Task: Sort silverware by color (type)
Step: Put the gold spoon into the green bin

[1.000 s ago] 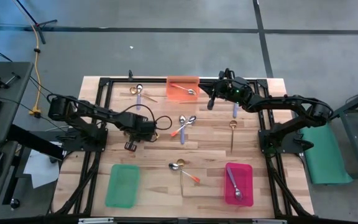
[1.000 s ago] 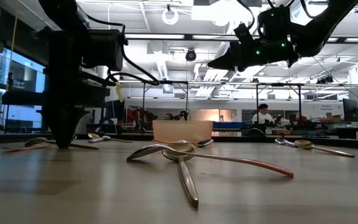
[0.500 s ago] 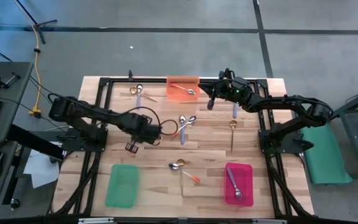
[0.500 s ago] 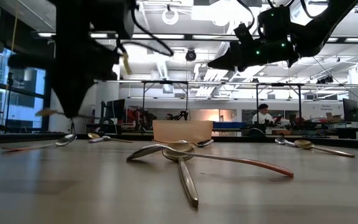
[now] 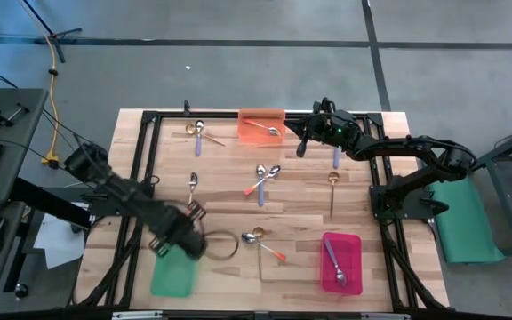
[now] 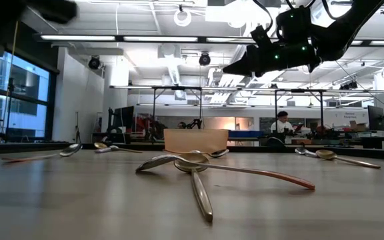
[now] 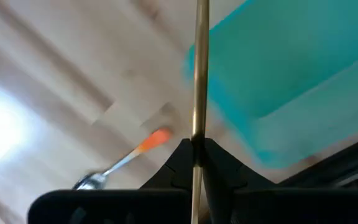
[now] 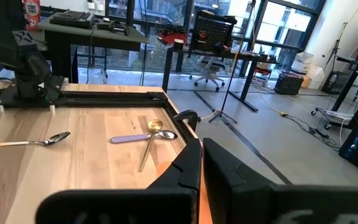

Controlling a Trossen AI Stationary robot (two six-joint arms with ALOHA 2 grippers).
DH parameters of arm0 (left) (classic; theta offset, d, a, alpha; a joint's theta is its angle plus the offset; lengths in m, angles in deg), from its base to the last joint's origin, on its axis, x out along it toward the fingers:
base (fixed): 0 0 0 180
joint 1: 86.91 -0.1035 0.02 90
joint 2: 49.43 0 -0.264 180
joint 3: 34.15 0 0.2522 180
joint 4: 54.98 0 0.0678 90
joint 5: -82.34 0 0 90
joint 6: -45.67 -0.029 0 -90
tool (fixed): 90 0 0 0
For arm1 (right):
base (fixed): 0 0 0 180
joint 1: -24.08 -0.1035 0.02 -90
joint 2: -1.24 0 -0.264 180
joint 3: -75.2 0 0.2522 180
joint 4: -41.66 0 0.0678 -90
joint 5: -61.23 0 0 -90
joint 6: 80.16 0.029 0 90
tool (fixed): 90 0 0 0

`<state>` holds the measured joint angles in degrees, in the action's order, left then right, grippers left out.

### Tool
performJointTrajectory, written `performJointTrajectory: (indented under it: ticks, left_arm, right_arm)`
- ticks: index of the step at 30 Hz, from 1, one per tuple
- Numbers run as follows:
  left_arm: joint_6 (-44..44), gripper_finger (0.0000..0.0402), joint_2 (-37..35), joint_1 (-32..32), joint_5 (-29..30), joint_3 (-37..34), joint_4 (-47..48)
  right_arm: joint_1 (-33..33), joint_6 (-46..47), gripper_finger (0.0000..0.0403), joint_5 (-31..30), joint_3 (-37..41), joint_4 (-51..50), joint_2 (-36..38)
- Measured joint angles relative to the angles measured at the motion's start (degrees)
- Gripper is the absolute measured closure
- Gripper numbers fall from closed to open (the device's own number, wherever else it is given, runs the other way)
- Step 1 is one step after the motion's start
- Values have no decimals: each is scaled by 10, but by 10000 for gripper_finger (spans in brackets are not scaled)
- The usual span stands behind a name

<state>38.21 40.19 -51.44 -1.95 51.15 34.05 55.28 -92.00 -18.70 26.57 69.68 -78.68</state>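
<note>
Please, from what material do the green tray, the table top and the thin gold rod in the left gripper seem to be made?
Green tray: probably plastic, with an even, slightly see-through colour and moulded rim.
Table top: wood, pale planks with visible grain and joints.
Gold rod, clamped in the left gripper: seemingly polished metal, thin, straight and shiny; likely a gold spoon's handle, though its bowl is not visible.

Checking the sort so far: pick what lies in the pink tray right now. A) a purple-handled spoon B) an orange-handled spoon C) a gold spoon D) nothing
A: in the high view the pink tray at the table's near right holds a single purple-handled spoon, lying lengthwise inside it.
</note>
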Motion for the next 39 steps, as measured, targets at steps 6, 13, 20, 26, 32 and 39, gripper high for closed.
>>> performJointTrajectory:
  ticks: [6, 13, 20, 26, 32, 39]
  left_arm:
    - [72, 396, 0, 104, -3, 27, -80]
    - [72, 396, 19, 153, 27, 27, -99]
    - [30, 396, 83, 157, 10, 27, -87]
    - [3, 396, 131, 167, 8, 27, -84]
    - [1, 396, 146, 174, 3, 24, -94]
    - [1, 396, 147, 174, -8, 24, -111]
  right_arm:
    - [0, 0, 403, 0, 0, -7, 0]
    - [0, 0, 403, 0, 0, -19, 0]
    - [0, 12, 403, 0, 0, -22, 0]
    - [0, 13, 403, 0, 0, -33, 0]
    - [0, 19, 403, 0, 0, -40, 0]
    - [0, 19, 403, 0, 0, -46, 0]
